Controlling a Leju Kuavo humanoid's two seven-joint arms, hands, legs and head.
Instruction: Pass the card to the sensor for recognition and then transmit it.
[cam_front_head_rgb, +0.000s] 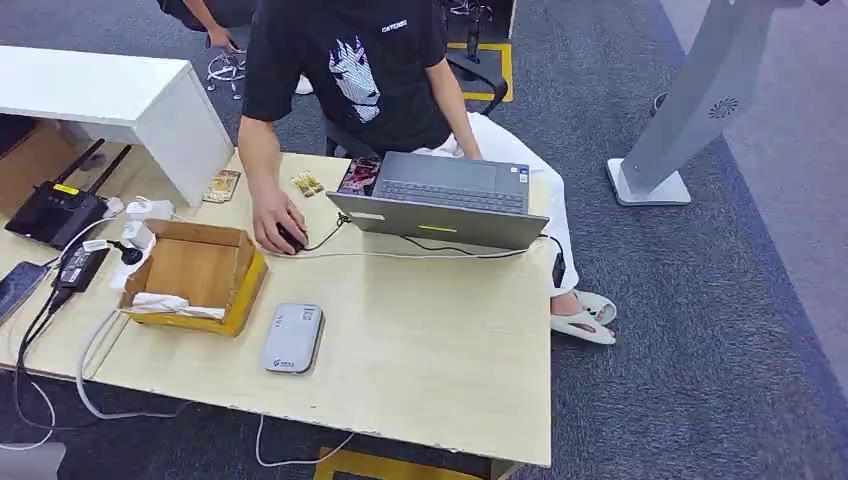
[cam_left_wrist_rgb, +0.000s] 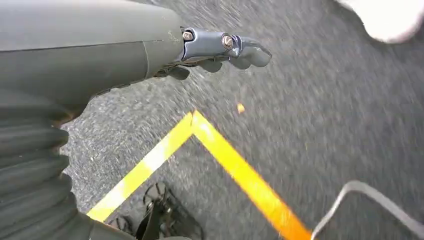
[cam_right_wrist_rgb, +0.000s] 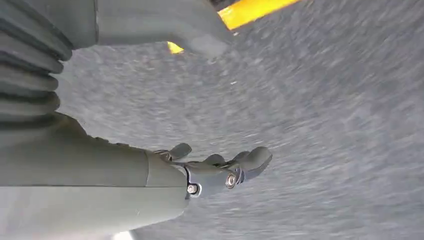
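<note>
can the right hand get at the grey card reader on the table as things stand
Probably yes, but not from where it is: the right hand hangs over carpet, holding nothing. The card reader lies near the table's front edge with bare tabletop around it.

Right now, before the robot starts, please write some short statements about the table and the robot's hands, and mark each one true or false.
1. The grey card reader lies flat on the table, beside the open cardboard box. True.
2. The laptop is closed. False: its lid is open, with the keyboard showing.
3. The person's hand rests on a mouse. True.
4. The left hand holds a card. False: it holds nothing and hangs over the grey carpet near a yellow floor line.
5. The right hand rests on the table. False: it hangs over the carpet and holds nothing.
</note>
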